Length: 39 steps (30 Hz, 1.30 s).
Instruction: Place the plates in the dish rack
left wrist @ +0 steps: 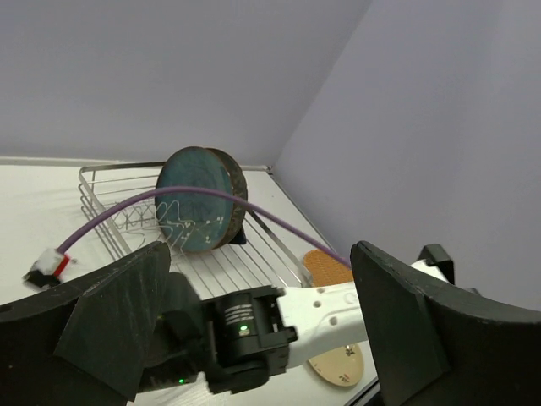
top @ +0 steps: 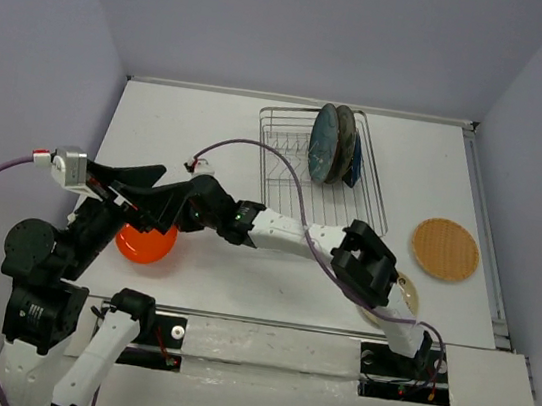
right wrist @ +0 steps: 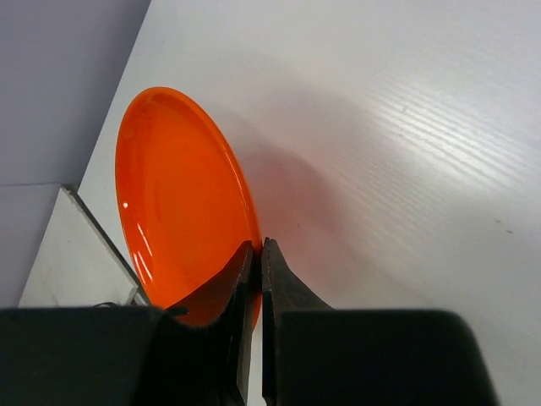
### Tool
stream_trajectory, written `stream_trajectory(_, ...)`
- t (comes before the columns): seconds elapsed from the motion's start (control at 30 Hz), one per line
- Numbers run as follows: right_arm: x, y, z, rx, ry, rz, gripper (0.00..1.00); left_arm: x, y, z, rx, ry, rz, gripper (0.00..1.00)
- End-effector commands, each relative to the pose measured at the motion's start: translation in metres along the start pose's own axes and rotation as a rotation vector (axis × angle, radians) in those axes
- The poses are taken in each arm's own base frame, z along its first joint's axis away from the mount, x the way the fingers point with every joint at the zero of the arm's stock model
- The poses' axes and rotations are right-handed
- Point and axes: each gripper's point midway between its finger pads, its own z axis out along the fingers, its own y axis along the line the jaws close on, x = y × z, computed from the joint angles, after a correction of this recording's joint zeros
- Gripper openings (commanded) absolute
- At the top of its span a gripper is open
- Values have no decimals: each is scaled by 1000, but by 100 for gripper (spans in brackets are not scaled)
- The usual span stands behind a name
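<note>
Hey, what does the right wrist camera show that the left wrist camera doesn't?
Only the right wrist view: the orange plate, its rim pinched in the closed right pincer.

Only the left wrist view: the dish rack with the teal plate standing upright in it, the tan plate and cream plate on the table, the right arm, a purple cable, and the open left pincer.

Both: the white table and the pale wall.

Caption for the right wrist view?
Right tool closed on the rim of the orange plate, white table behind.
</note>
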Motion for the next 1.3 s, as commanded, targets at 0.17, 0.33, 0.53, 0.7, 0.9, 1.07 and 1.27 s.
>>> stream_trajectory(0.17,-104,-4,-89,81,-308,-85,7,8,24,6,-84,15,52,99)
stream_trajectory(0.33,-168,-80,-153,322,-431,-118,7,20,35,6,-110,39,61,99)
stream_trajectory(0.53,-234,-143,-256,787,-526,-303,7,62,60,12,-117,103,48,99)
stream_trajectory(0.7,-268,-155,-301,1024,-552,-405,7,108,87,15,-134,184,27,99)
stream_trajectory(0.9,-298,-166,-335,1220,-558,-467,7,142,98,16,-119,253,20,99)
stream_trajectory(1.07,-311,-166,-336,1280,-538,-510,7,135,89,20,-83,236,63,99)
stream_trajectory(1.27,-321,-170,-328,1347,-496,-562,7,136,95,26,-111,241,114,99)
